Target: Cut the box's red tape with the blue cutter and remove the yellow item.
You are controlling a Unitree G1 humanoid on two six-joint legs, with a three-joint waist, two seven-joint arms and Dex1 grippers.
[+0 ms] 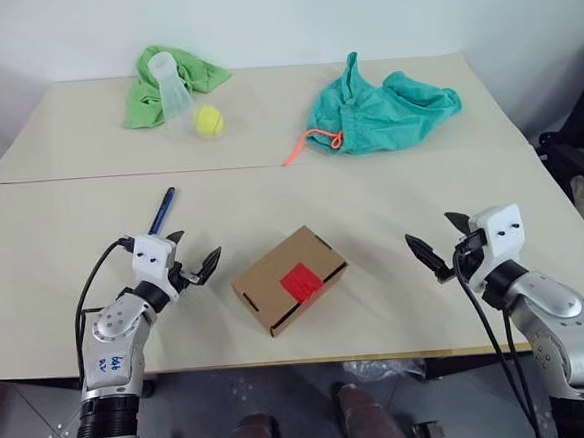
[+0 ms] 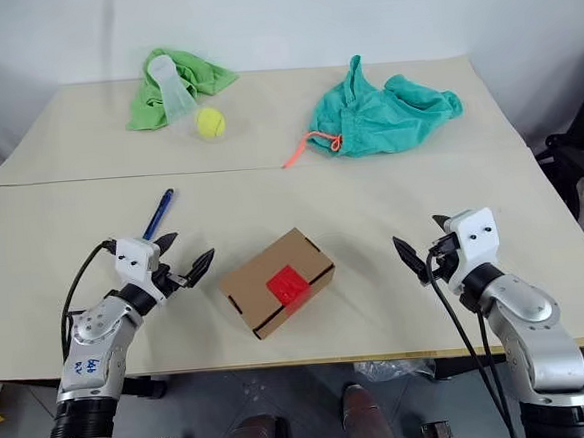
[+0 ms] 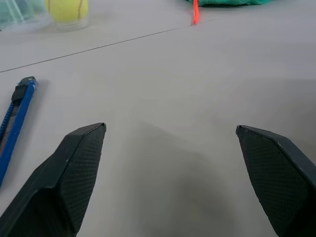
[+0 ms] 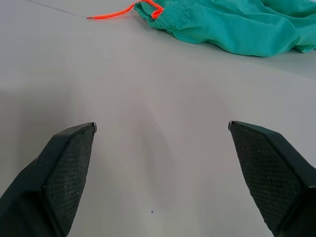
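Red tape (image 1: 300,280) is sitting uncut; I'm holding both claws spread empty, left claw (image 1: 197,258) just short of the blue cutter (image 1: 162,211).

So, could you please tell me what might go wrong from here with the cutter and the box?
The blue cutter lies flat on the table just beyond the open left tool, so a pinch may slip or push it away. The box sits loose and unheld, so cutting the red tape may slide it.
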